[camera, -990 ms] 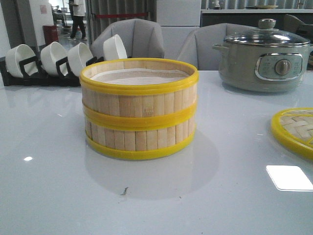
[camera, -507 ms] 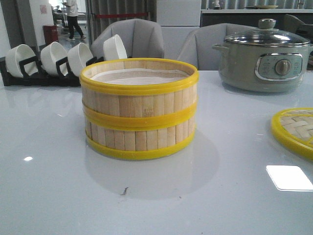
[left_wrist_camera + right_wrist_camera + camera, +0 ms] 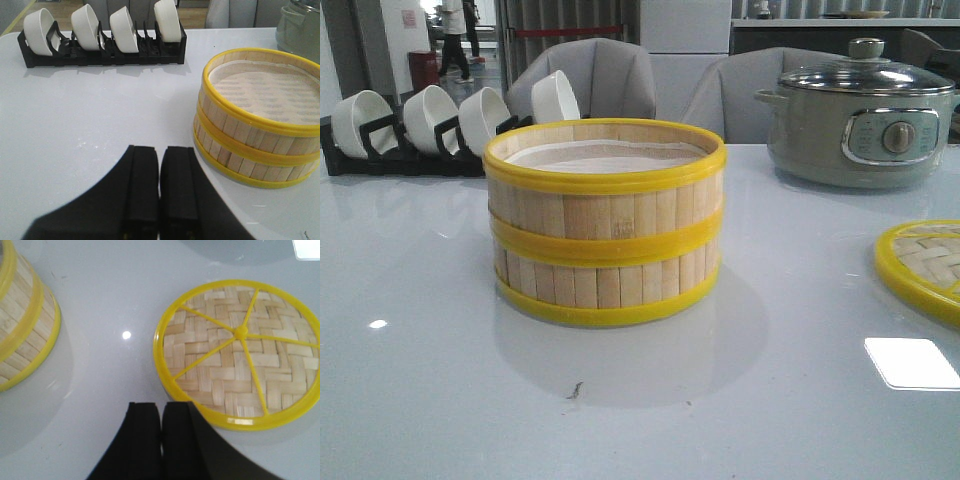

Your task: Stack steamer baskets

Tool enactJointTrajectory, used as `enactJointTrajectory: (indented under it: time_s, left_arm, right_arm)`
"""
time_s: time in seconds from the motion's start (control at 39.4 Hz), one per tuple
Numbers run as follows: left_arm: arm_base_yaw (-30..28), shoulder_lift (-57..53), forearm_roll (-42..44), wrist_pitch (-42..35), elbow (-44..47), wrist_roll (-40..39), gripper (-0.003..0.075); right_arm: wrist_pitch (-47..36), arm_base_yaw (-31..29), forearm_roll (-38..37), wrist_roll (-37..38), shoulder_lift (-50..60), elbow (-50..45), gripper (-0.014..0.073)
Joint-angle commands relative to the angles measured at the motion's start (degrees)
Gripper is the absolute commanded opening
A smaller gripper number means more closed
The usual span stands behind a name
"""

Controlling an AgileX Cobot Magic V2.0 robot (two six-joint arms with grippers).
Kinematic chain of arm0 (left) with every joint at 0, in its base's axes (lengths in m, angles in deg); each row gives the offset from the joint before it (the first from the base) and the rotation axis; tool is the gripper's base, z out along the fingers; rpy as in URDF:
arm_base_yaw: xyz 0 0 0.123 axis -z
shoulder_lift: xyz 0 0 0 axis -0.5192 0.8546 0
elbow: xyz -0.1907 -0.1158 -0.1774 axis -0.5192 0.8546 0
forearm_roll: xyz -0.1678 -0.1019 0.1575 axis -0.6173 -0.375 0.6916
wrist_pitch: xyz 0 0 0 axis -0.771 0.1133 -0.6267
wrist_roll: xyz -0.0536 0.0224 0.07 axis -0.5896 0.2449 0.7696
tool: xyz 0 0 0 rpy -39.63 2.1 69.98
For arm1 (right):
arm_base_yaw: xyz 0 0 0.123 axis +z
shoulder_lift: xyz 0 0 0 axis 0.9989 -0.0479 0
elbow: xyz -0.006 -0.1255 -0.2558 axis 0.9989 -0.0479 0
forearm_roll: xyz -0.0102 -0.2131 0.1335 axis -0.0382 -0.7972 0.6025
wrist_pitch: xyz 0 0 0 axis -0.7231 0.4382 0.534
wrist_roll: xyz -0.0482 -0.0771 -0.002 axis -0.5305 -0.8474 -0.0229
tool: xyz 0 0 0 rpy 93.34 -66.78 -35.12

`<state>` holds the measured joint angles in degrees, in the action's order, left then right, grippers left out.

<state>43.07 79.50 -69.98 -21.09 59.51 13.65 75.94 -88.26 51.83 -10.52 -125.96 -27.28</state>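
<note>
Two steamer baskets stand stacked, one on the other, in the middle of the white table. The upper basket [image 3: 605,195] shows its white paper liner; the lower basket [image 3: 605,285] sits under it. The stack also shows in the left wrist view [image 3: 257,115] and at the edge of the right wrist view [image 3: 22,320]. My left gripper [image 3: 160,150] is shut and empty, beside the stack and apart from it. My right gripper [image 3: 161,407] is shut and empty, just beside the woven lid [image 3: 240,350]. Neither gripper shows in the front view.
A black rack with several white bowls [image 3: 430,125] stands at the back left, and also shows in the left wrist view [image 3: 102,37]. A grey electric pot with a glass lid [image 3: 860,115] stands at the back right. The flat woven lid [image 3: 925,265] lies at the right edge.
Nothing on the table has moved. Only a person in the far background has shifted.
</note>
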Motion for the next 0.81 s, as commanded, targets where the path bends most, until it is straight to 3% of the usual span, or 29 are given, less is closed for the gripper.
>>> enactJointTrajectory:
  time_s: [0.0,0.1,0.38,0.79]
  left_arm:
    - [0.29,0.0,-0.55,-5.12,-1.68,-0.44,0.0087]
    - [0.29,0.0,-0.55,-5.12,-1.68,-0.44,0.0087]
    - [0.29,0.0,-0.55,-5.12,-1.68,-0.44,0.0087]
    - [0.29,0.0,-0.55,-5.12,-1.68,-0.44,0.0087]
  right_arm:
    - [-1.26,0.0,0.39,-0.51,-0.79,2.36,0.0278]
    - [-2.39,-0.21,0.39,-0.51,-3.0,2.43,0.0397]
    - [-4.38,-3.64,-0.6,-0.51,-17.06,9.53,0.0342]
    - [-0.3,-7.84,-1.75,-0.51,-39.02,26.03,0.034]
